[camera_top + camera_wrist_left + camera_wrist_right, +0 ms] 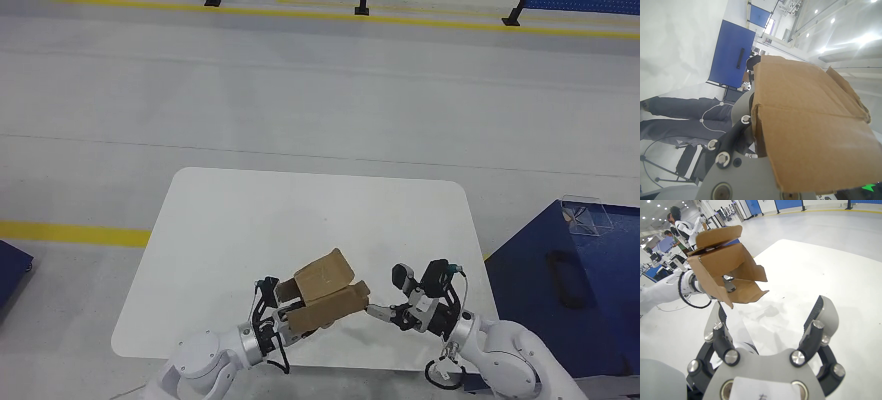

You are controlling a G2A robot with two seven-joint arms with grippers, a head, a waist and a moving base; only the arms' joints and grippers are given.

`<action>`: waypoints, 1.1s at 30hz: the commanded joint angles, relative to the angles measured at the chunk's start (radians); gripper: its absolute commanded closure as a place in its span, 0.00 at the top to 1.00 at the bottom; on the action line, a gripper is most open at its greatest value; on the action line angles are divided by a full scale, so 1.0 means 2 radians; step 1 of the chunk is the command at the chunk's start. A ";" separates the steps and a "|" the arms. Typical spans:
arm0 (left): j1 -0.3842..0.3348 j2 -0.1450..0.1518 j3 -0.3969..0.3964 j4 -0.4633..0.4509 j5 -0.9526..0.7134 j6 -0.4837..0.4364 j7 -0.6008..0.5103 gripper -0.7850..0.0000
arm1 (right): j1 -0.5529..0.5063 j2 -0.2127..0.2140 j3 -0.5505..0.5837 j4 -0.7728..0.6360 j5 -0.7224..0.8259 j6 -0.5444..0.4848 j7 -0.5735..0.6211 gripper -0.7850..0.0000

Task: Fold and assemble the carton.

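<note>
White table (pixel 300 210): brown carton (pixel 325 290), flaps loose, held off the surface near the 6 o'clock edge. Left gripper (pixel 280 308) clamped on a carton wall, tips hidden by cardboard in its own wrist view, though the right wrist view shows one finger (pixel 730 288) inside the open end. Right gripper (pixel 770 306), at the carton's 4 o'clock, fingers apart, holding nothing.

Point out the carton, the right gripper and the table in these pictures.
carton (pixel 725 260): right wrist view, on its inner panel.
right gripper (pixel 770 303): right wrist view, midway between its fingertips.
table (pixel 300 210): top view, bare top.
</note>
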 commanded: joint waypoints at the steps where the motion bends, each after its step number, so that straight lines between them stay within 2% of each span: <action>1: 0.000 0.000 0.002 -0.001 0.007 -0.005 0.000 0.00 | 0.012 -0.004 -0.015 0.010 -0.008 0.019 -0.016 1.00; 5: 0.001 0.000 0.008 -0.002 0.015 -0.013 -0.003 0.00 | 0.035 -0.009 -0.046 0.025 -0.021 0.026 -0.016 1.00; 8: 0.003 -0.001 0.014 -0.005 0.006 -0.025 -0.030 0.00 | 0.043 -0.012 -0.058 0.031 -0.028 0.030 -0.022 1.00; 14: 0.003 -0.001 0.014 -0.005 0.006 -0.025 -0.030 0.00 | 0.040 -0.012 -0.048 0.032 -0.012 0.012 -0.023 1.00; 25: 0.017 -0.005 0.029 -0.017 0.089 -0.077 0.074 0.00 | 0.022 -0.009 0.013 0.030 0.011 0.034 -0.049 1.00; 33: 0.023 -0.008 0.052 -0.019 0.146 -0.121 0.086 0.00 | 0.031 -0.017 -0.016 0.020 -0.116 0.095 -0.110 1.00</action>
